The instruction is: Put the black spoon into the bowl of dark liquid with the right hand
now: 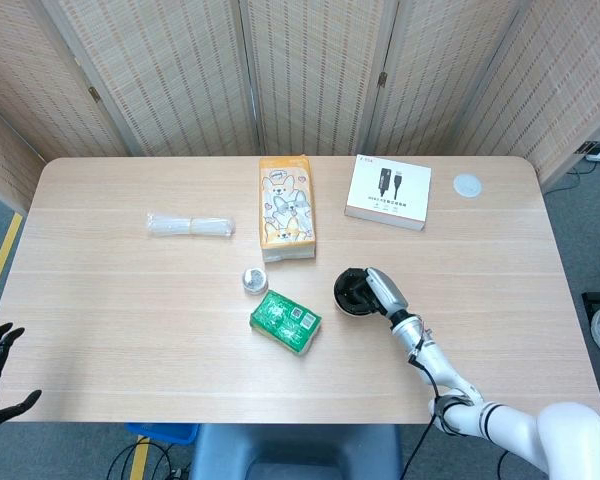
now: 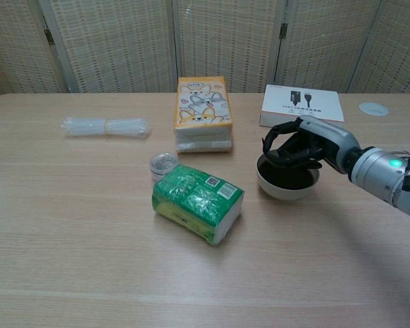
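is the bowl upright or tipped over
Upright. The bowl sits flat on the table with dark liquid inside; the right hand hangs over it.

black-fingered right hand [image 2: 302, 146], silver forearm, green light

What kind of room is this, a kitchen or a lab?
Probably a lab or test space, not a kitchen: woven folding screens wall off a plain table laid with mixed goods, and a robot's right hand reaches over a bowl.
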